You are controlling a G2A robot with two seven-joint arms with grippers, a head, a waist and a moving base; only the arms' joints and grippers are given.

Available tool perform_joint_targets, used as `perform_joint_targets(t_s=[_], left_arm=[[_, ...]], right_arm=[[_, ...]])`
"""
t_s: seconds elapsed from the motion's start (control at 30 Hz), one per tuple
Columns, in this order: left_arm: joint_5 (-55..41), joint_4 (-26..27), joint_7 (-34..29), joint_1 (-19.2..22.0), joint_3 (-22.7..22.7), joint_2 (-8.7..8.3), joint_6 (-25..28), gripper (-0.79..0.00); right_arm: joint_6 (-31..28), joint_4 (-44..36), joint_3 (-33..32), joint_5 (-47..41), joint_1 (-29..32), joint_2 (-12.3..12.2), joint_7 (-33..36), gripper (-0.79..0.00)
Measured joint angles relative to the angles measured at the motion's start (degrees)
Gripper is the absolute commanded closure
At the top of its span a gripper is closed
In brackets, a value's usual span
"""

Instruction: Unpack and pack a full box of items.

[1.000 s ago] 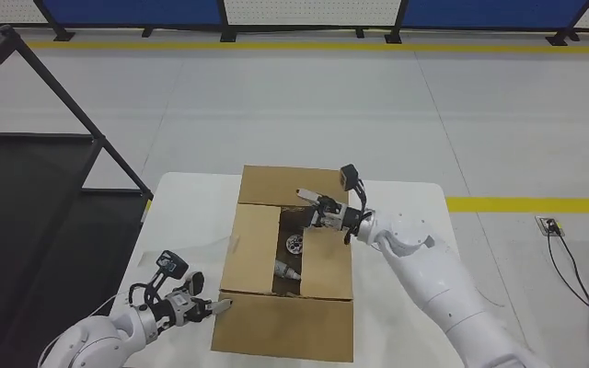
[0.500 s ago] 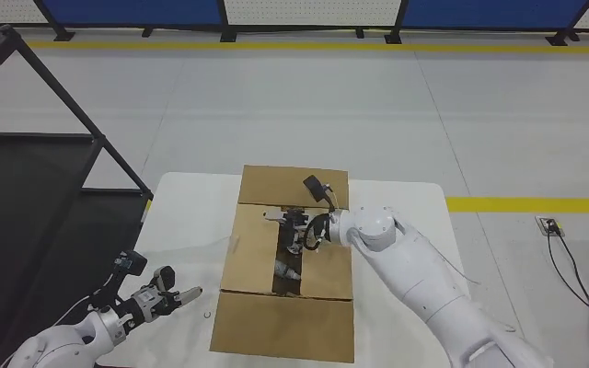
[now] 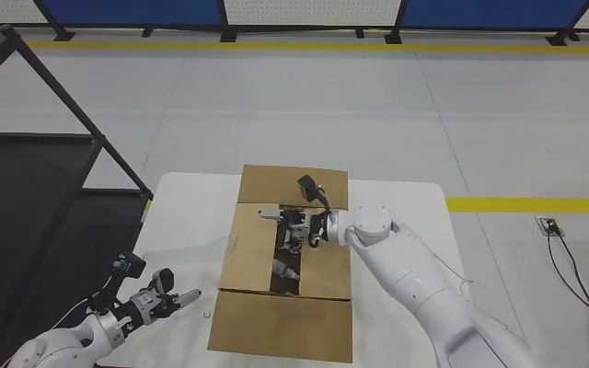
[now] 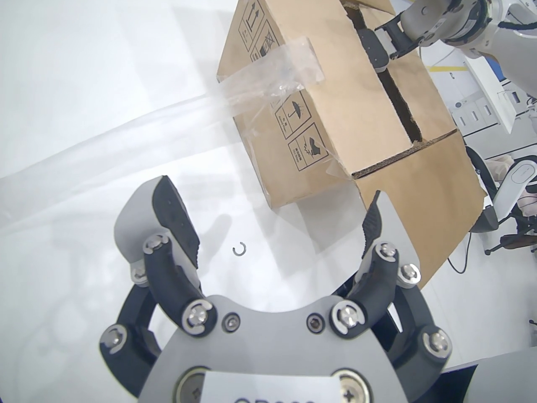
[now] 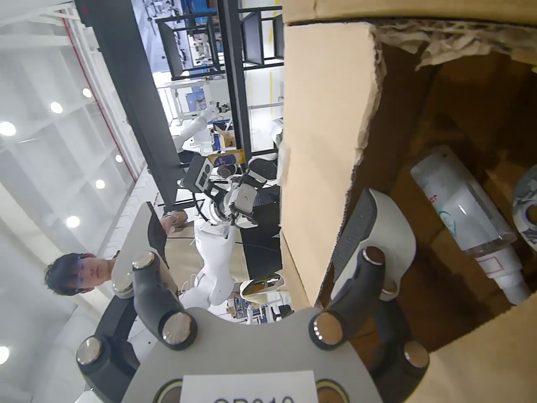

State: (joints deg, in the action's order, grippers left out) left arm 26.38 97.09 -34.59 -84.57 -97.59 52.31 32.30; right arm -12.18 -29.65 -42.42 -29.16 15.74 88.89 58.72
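A brown cardboard box [image 3: 285, 322] stands in the middle of the white table [image 3: 184, 221], its top flaps parted over a narrow gap. My right gripper [image 3: 283, 221] is open at that gap and straddles the edge of the left flap [image 5: 323, 127]: one finger [image 5: 369, 228] is inside the box, the other outside. Inside lie a white bottle [image 5: 461, 211] and a patterned item [image 5: 528, 211]. My left gripper [image 4: 270, 194] hangs open and empty over the table near the box's front left corner [image 4: 277, 199]. Loose clear tape [image 4: 272, 73] clings to that side of the box.
A small C-shaped metal ring [image 4: 239, 249] lies on the table just ahead of the left gripper. A black metal rack [image 3: 55, 184] stands off the table's left side. Bare table surrounds the box on the left and right.
My right gripper crossed the opening from the right flap to the left flap's edge. My left gripper pulled back from the box's front corner toward the table's lower left.
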Motion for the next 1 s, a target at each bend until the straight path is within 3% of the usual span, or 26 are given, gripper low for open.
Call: perform_joint_targets(t_s=[0.4,1.0], left_arm=[[-0.67,-1.11,1.17,-0.51,-1.22,-0.19,0.23,-0.785],[-1.81,3.54,6.80,-6.64,-6.71,-0.19,-0.09,-0.785]], right_arm=[[-8.31,0.25,-3.64,-6.83,0.23,1.41,1.36,-0.785],[-11.04,-0.95,1.22,-2.71,-1.74,7.81,-11.05,-0.785]])
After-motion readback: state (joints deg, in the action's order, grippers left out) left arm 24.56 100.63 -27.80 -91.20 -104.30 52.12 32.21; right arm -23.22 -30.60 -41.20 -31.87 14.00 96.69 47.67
